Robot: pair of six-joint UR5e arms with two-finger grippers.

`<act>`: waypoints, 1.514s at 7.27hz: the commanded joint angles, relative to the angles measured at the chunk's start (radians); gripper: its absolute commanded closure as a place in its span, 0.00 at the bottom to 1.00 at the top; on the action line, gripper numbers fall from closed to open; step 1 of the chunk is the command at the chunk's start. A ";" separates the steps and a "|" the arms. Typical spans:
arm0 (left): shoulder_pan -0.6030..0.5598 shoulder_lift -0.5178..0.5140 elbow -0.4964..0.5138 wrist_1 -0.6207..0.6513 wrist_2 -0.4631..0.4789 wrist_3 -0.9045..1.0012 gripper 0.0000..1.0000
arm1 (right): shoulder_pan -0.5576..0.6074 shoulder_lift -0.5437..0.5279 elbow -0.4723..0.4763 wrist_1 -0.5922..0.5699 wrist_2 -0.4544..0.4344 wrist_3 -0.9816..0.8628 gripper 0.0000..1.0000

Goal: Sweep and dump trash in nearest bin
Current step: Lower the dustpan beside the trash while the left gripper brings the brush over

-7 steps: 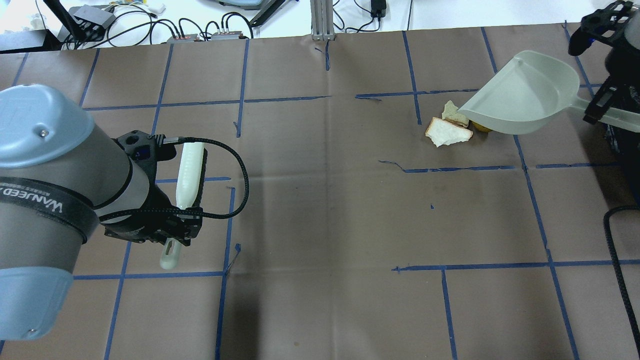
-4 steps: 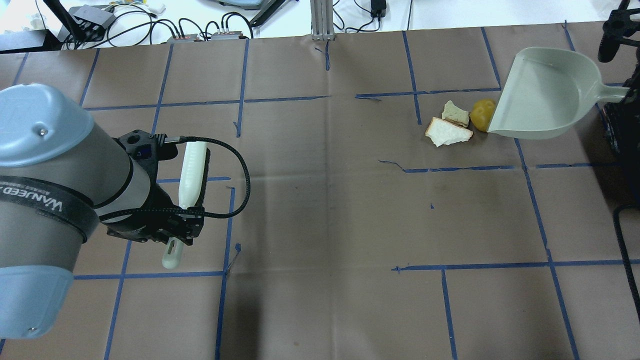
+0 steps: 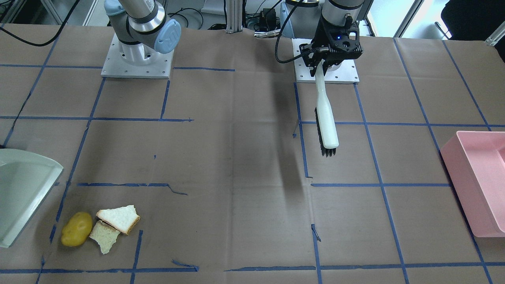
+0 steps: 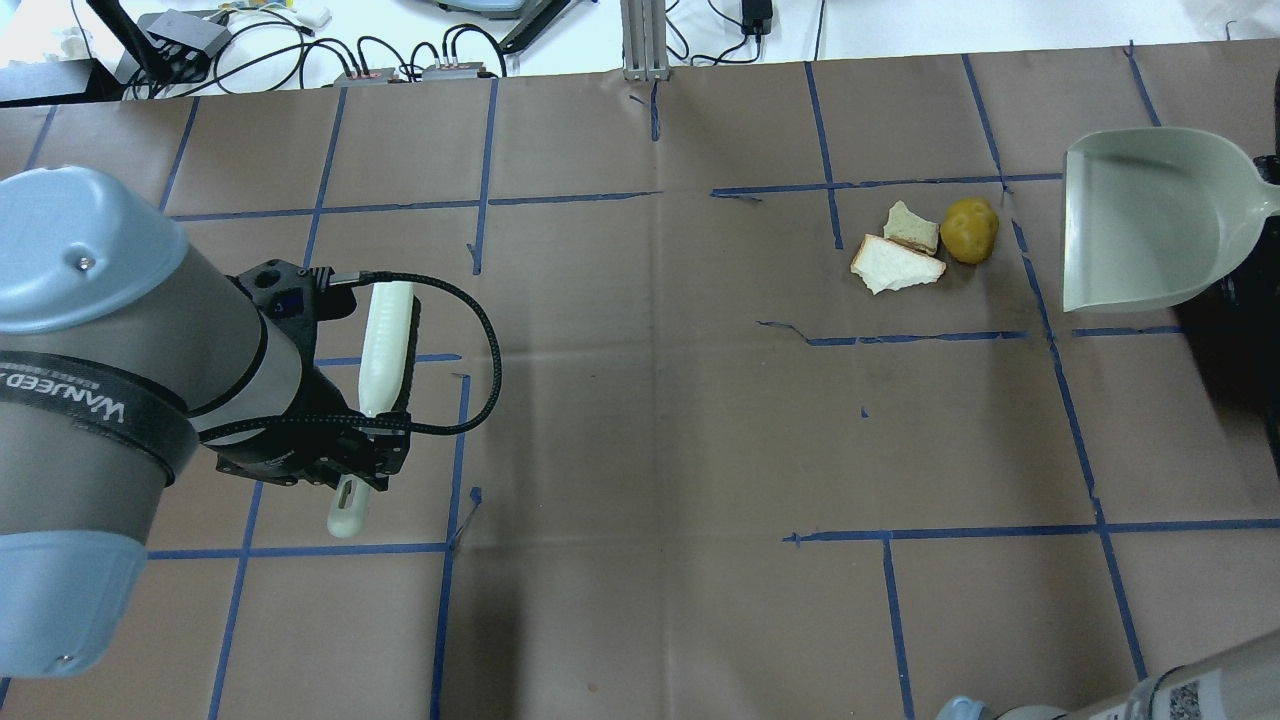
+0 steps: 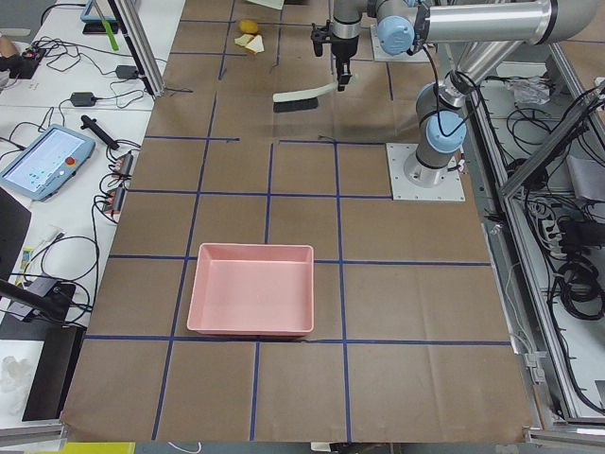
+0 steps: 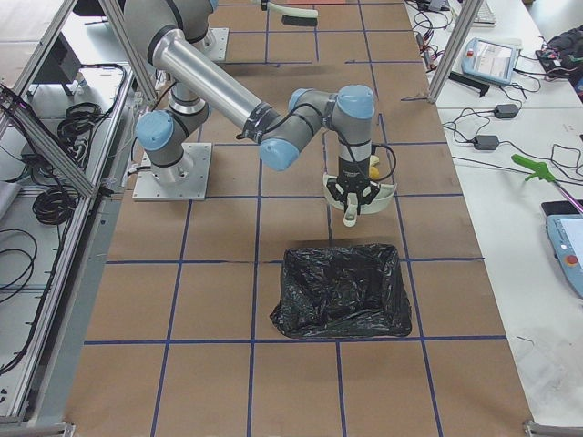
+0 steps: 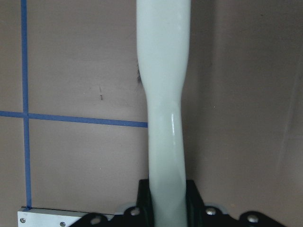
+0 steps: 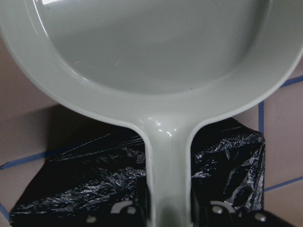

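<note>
The trash lies together on the brown table: a yellow-brown potato-like lump [image 4: 969, 230] [image 3: 76, 234] and two torn bread pieces [image 4: 897, 263] [image 4: 912, 227]. My right gripper [image 8: 168, 210] is shut on the handle of a grey-green dustpan [image 4: 1150, 230] [image 3: 19, 197]. The pan is empty and its mouth faces the trash, a short gap to the right of the lump. My left gripper [image 4: 350, 460] [image 3: 320, 65] is shut on the handle of a white brush [image 4: 385, 340] [image 3: 326, 122] with black bristles, far to the left of the trash.
A bin lined with a black bag [image 6: 342, 291] [image 8: 94, 179] stands just behind the dustpan on my right end of the table. A pink bin [image 3: 479, 185] [image 5: 250, 288] stands at my far left end. Blue tape lines cross the table.
The dustpan has drawn back to the right, off the trash, and uncovered the potato-like lump. The left arm and brush have barely moved.
</note>
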 commanded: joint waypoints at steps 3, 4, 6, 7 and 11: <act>-0.003 -0.017 0.012 0.015 -0.005 -0.004 1.00 | -0.009 0.100 -0.030 -0.089 0.077 -0.130 1.00; -0.032 -0.060 0.012 0.071 -0.051 -0.045 1.00 | -0.009 0.134 -0.044 -0.087 0.081 -0.130 1.00; -0.165 -0.219 0.073 0.201 -0.057 -0.114 0.99 | -0.009 0.179 -0.074 -0.084 0.095 -0.132 1.00; -0.236 -0.326 0.163 0.211 -0.057 -0.159 0.99 | -0.006 0.192 -0.079 -0.084 0.096 -0.141 1.00; -0.437 -0.641 0.497 0.217 -0.092 -0.208 1.00 | 0.000 0.221 -0.088 -0.077 0.148 -0.216 1.00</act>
